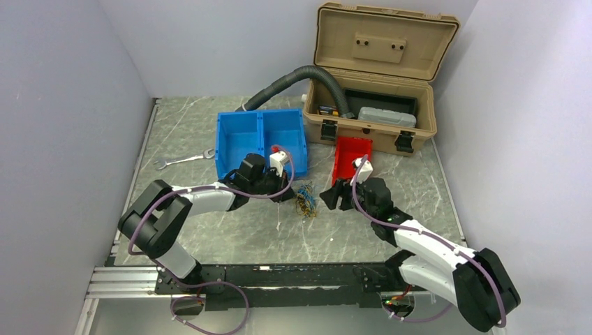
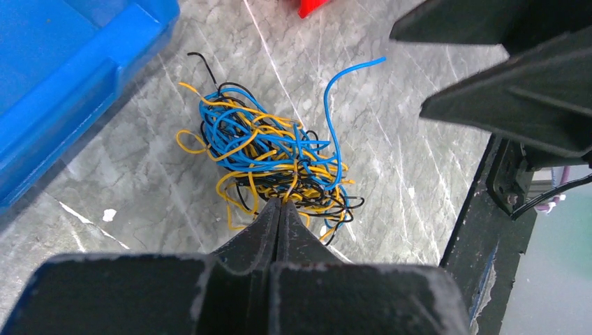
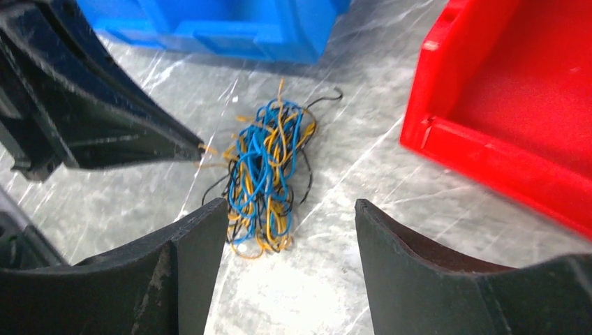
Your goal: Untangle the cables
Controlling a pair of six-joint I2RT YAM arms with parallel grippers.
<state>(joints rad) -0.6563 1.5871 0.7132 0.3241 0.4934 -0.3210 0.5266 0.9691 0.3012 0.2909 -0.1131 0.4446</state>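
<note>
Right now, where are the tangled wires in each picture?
Top view: wires mid-picture, just below the blue bin.
Left wrist view: wires in the middle, at shut jaws' tip.
Right wrist view: wires in the middle, beyond open jaws.
Shared landmark: blue bin, in every view.

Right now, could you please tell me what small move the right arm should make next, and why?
Probably ease the right gripper forward and close it on the free side of the cables. The left gripper is shut on strands at the tangle's edge. The right's jaws stand open with the tangle just ahead, so a second hold would let the arms pull it apart.
</note>
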